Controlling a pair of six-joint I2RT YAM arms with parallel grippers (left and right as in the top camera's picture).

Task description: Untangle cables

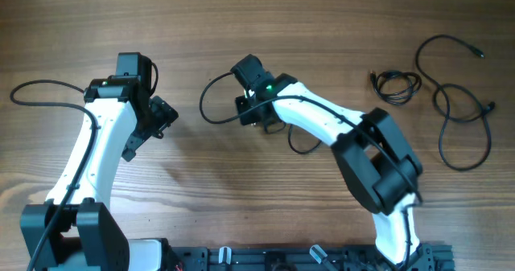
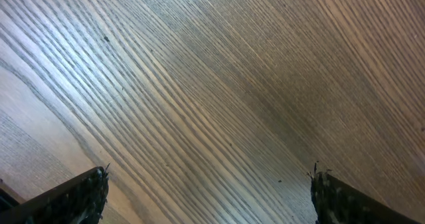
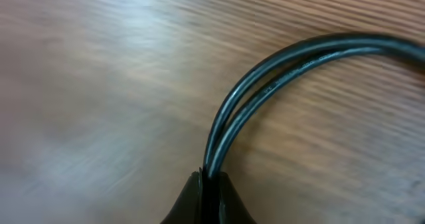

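Wooden table, cable loop in the middle.

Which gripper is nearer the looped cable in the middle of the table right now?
Right. The right gripper is shut on the looped cable, pinching two strands of it. The left gripper hangs open off to the loop's left, apart from it.

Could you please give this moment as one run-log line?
left tool: open, over table | right tool: shut on cable loop
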